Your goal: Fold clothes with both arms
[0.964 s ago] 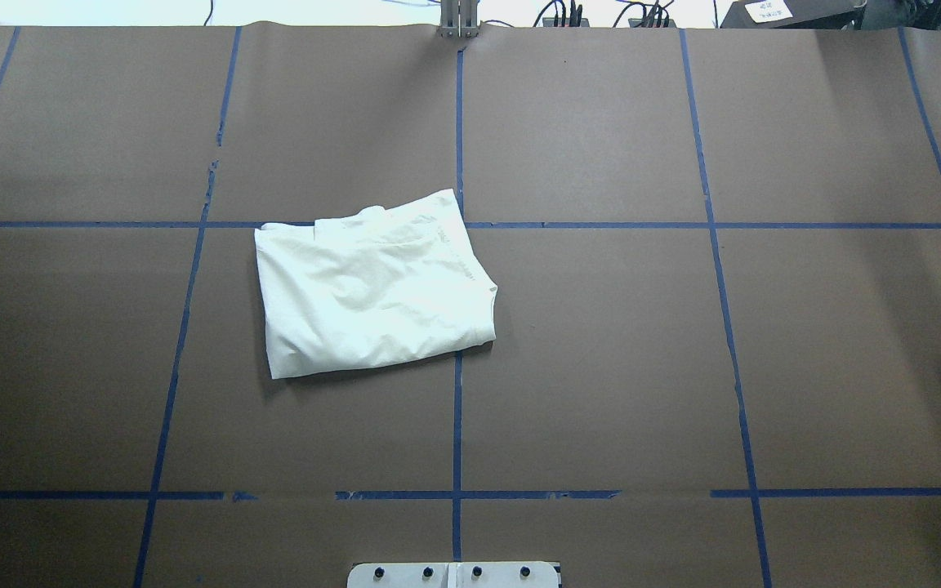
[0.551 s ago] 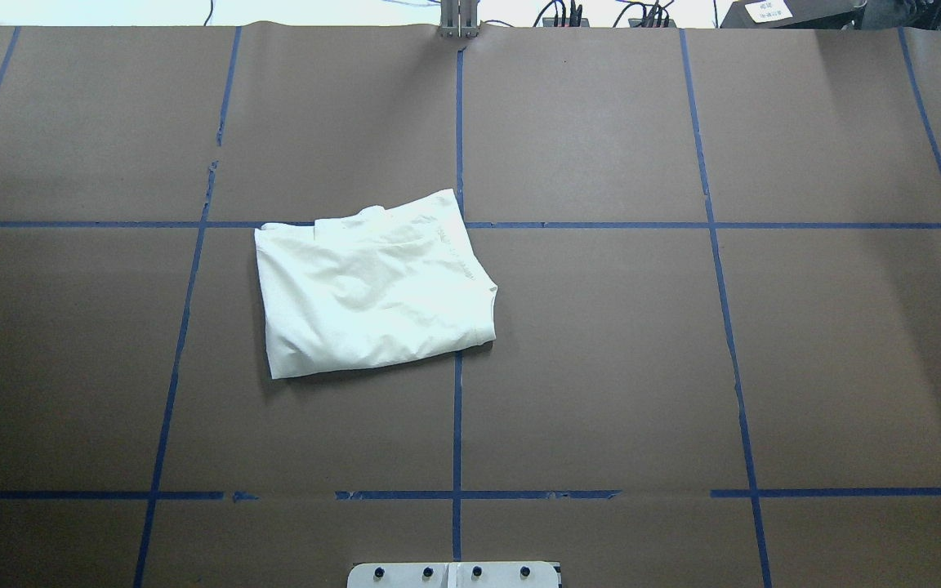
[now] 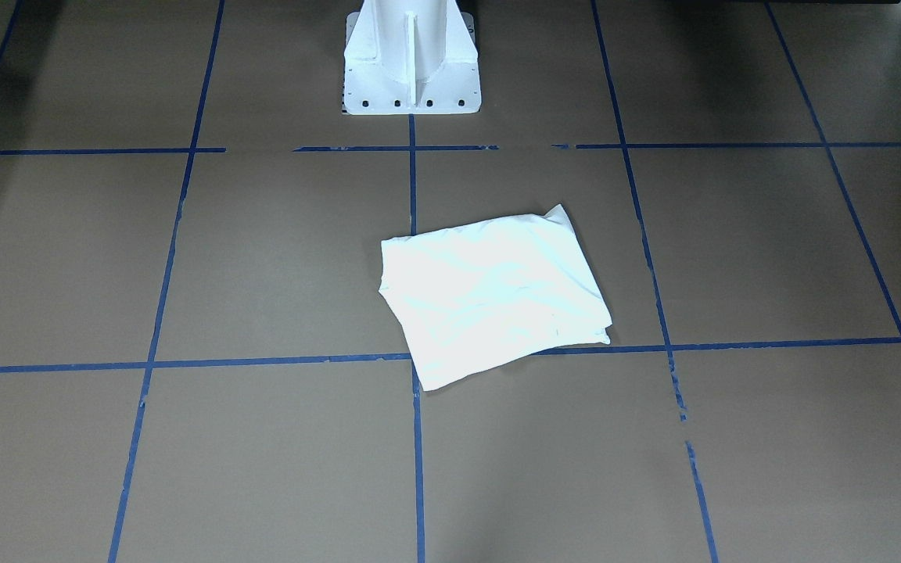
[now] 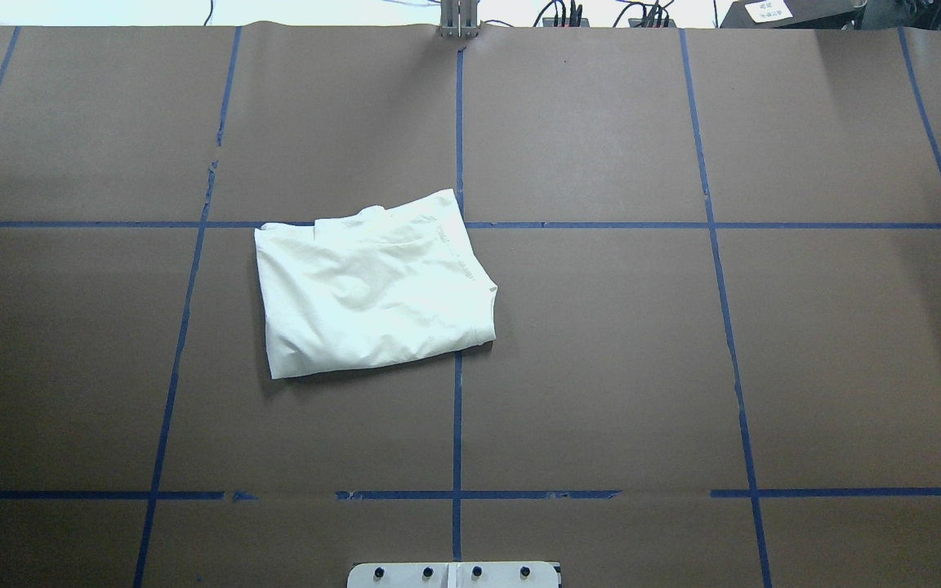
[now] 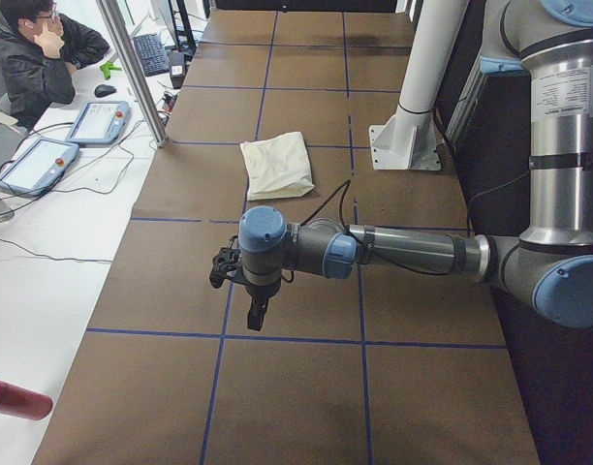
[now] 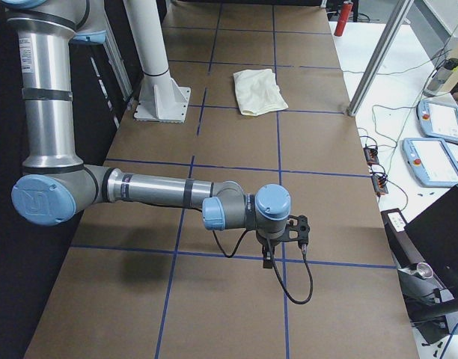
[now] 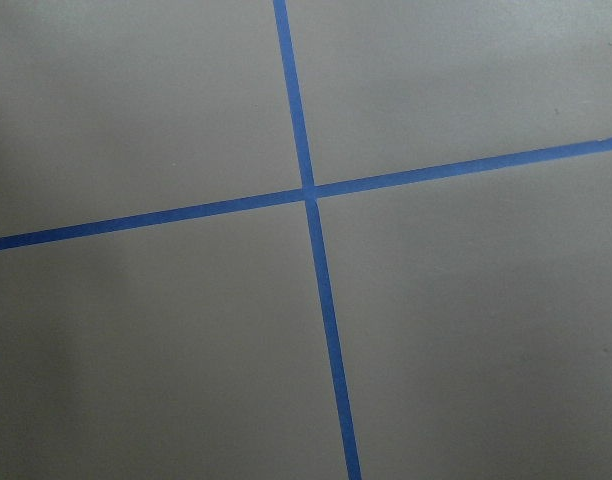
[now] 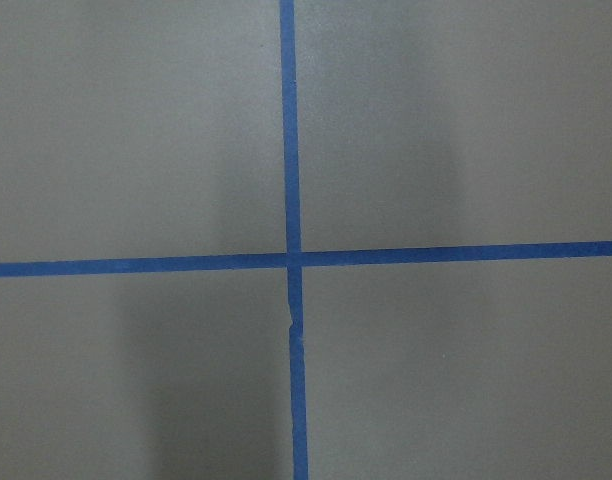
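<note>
A folded white garment (image 4: 372,286) lies flat on the brown table, just left of the centre tape line; it also shows in the front view (image 3: 489,293), the left view (image 5: 277,165) and the right view (image 6: 259,91). My left arm's gripper (image 5: 256,312) hangs over the table far from the garment, near the table's left end. My right arm's gripper (image 6: 268,258) hangs near the right end, trailing a black cable. Neither touches the garment. I cannot tell whether either is open or shut. Both wrist views show only tape crosses on the table.
The white pedestal base (image 3: 411,70) stands on the near side of the garment. Blue tape lines (image 4: 457,408) grid the brown table (image 4: 601,343). A seated operator (image 5: 35,48) and teach pendants (image 5: 98,121) are beyond the far edge. A metal post (image 5: 132,68) stands at that edge.
</note>
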